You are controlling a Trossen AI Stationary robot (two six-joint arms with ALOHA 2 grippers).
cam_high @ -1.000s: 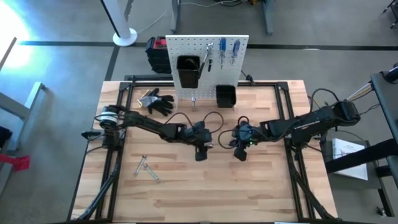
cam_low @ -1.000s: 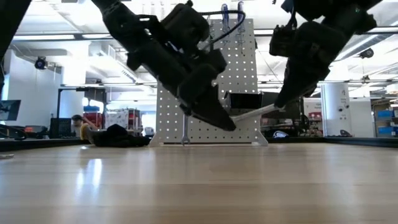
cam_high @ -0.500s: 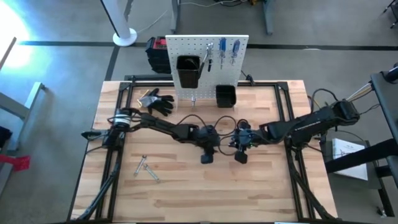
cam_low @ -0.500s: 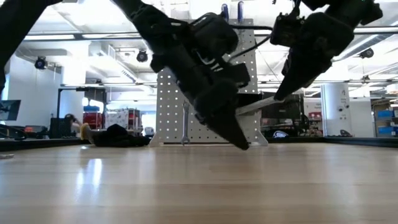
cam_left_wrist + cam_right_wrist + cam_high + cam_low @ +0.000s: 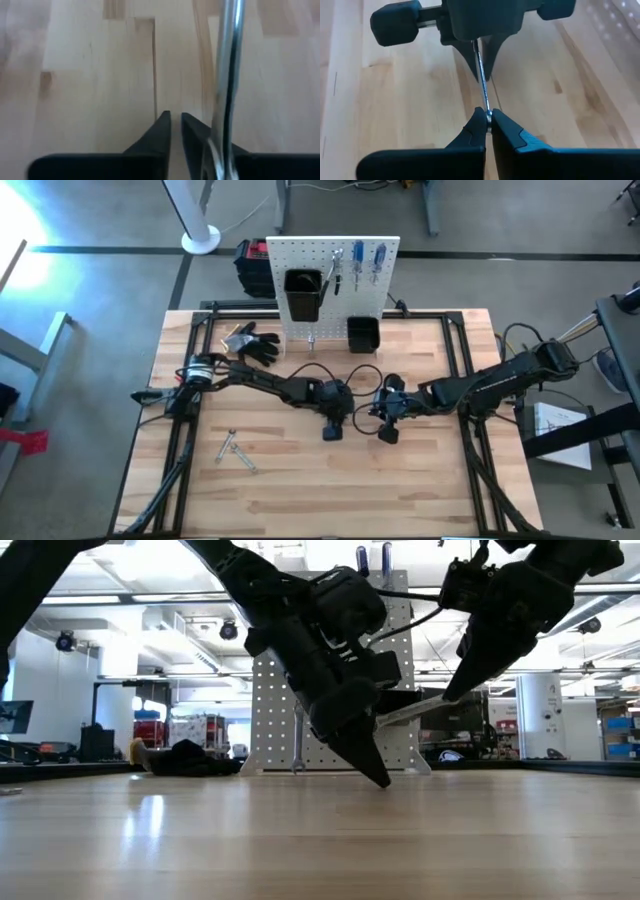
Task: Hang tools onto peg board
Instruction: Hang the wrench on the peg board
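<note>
Right claw (image 5: 487, 122): I see it clamped on one end of the slim silver wrench (image 5: 481, 75), mid-desk, off the wood.
Left claw (image 5: 375, 772): nearly shut; its hold on the wrench, cannot tell.
Risk: a mistimed handover drops the wrench short of the white perforated peg board (image 5: 333, 285).

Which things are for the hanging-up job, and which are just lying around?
For the job:
- peg board
- wrench, in the right claw, with the left claw at its other end
- loose wrenches on the table
- screwdrivers, already hung

Lying about:
- black gloves beside the board
- white stand on the floor
</note>
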